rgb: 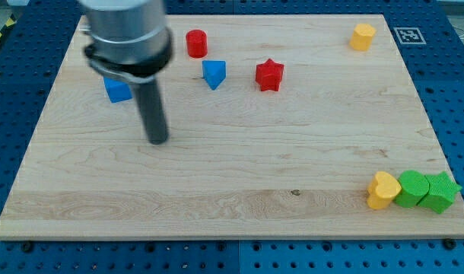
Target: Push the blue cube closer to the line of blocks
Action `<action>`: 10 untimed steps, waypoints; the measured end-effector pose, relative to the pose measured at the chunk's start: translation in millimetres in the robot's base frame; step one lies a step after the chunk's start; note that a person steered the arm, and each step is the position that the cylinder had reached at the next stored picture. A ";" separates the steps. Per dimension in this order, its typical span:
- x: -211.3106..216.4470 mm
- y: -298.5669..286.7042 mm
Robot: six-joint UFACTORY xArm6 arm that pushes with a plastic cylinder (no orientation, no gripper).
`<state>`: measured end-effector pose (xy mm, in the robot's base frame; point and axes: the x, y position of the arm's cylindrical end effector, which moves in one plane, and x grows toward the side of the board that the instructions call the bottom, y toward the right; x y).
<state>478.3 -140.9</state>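
The blue cube (pixel 117 90) sits at the view's upper left, partly hidden behind the arm. My tip (pixel 157 141) rests on the wooden board (pixel 232 190), below and to the right of the blue cube, apart from it. A line of blocks lies at the view's bottom right: a yellow heart (pixel 382 189), a green cylinder (pixel 412 189) and a green star (pixel 440 192), touching one another.
A red cylinder (pixel 196 43), a blue triangular block (pixel 214 74) and a red star (pixel 269 74) lie near the top, right of the blue cube. A yellow block (pixel 362 36) sits at the top right corner. Blue pegboard surrounds the board.
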 end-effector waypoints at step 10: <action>-123.2 -22.3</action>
<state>355.1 -163.2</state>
